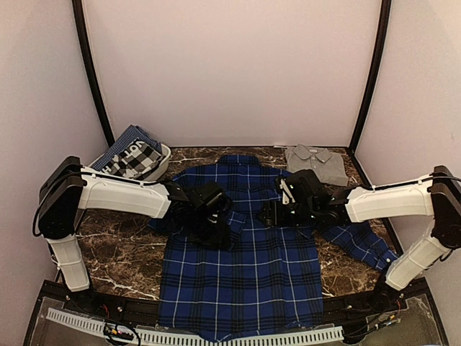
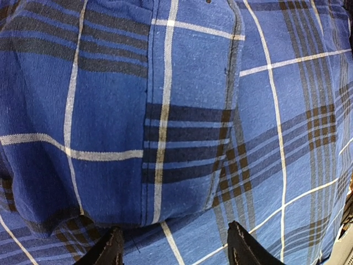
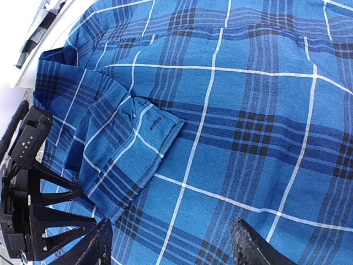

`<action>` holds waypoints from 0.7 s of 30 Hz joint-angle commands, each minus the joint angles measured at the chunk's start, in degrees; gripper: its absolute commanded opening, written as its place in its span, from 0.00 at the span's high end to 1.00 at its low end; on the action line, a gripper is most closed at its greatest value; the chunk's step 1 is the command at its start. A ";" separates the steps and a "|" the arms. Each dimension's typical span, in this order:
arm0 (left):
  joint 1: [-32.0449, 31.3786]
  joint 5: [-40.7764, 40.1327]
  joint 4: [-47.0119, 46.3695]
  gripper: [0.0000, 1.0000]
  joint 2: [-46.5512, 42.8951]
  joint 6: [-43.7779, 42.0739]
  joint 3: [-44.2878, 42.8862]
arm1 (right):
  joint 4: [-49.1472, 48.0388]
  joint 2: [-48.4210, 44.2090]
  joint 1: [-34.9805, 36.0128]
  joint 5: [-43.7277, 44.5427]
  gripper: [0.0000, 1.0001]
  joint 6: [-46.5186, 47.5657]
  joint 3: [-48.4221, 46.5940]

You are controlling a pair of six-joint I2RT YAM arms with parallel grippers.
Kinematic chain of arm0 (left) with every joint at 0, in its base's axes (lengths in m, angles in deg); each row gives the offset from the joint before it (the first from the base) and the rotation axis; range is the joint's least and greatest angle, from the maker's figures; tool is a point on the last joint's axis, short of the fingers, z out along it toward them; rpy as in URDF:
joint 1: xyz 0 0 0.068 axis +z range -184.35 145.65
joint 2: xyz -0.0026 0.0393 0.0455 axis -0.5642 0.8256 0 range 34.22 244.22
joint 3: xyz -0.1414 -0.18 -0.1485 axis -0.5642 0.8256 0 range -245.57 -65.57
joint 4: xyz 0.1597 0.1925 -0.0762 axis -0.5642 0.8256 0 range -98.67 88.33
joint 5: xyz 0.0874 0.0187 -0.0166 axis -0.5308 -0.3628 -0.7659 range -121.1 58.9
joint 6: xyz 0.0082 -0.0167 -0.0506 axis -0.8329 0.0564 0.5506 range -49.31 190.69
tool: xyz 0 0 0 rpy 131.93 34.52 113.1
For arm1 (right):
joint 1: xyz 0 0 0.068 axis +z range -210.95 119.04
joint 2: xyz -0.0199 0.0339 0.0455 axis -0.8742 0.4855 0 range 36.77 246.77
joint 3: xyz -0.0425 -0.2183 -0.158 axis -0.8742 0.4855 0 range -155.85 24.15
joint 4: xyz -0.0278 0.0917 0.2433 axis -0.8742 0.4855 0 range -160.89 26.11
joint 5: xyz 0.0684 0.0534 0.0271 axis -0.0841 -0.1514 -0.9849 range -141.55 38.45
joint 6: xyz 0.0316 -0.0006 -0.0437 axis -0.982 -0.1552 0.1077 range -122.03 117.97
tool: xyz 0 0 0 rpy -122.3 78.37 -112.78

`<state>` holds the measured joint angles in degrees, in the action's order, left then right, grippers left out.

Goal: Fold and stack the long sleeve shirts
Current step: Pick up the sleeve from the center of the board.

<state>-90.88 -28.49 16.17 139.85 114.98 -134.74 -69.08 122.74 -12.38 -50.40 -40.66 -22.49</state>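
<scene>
Plaid shirt (image 1: 245,281) lies outspread; left pincer (image 2: 174,248) and right pincer (image 3: 174,243) hang spread, seemingly just above.

Royal-blue and black plaid cloth shirt (image 1: 241,267) with thin white lines, plain grey collared shirt (image 1: 317,164), dark brown white-veined marble worktop (image 1: 119,252).

Tabletop (image 1: 122,256): dark marble, pale veins. Blue-black plaid shirt (image 1: 245,274) spread flat at centre, hem reaching near edge, one sleeve trailing right. Grey shirt (image 1: 317,164) folded, far right. White bin (image 1: 164,154) holding checked cloth, far left.
</scene>
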 commanded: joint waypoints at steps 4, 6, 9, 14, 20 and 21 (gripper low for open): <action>0.35 -1.55 -2.43 0.39 1.15 1.96 -2.28 | -0.72 -0.80 -0.24 -0.21 0.29 0.50 -0.83; 0.94 -1.87 -3.26 0.41 1.08 2.09 -2.11 | -0.83 -0.54 -0.24 -0.79 0.29 0.99 -1.04; 2.01 -2.95 -4.05 0.47 0.67 1.93 -2.35 | -0.71 0.44 -0.24 -2.05 0.29 1.67 -1.56; 3.85 -4.30 -4.82 0.66 0.29 1.21 -2.71 | -1.26 2.70 -0.08 -4.24 0.28 2.97 -2.68; 5.48 -3.60 -5.72 0.89 0.00 0.46 -2.35 | -2.24 7.61 1.31 -5.49 0.27 6.23 -5.31; 5.69 -3.37 -6.15 0.93 -0.25 0.45 -2.15 | -2.98 8.46 1.71 -5.46 0.27 6.85 -5.82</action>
<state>-86.14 -31.68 11.43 141.05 116.14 -136.03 -69.21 128.14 -12.05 -54.62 -37.03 -25.55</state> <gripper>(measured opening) 0.128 0.730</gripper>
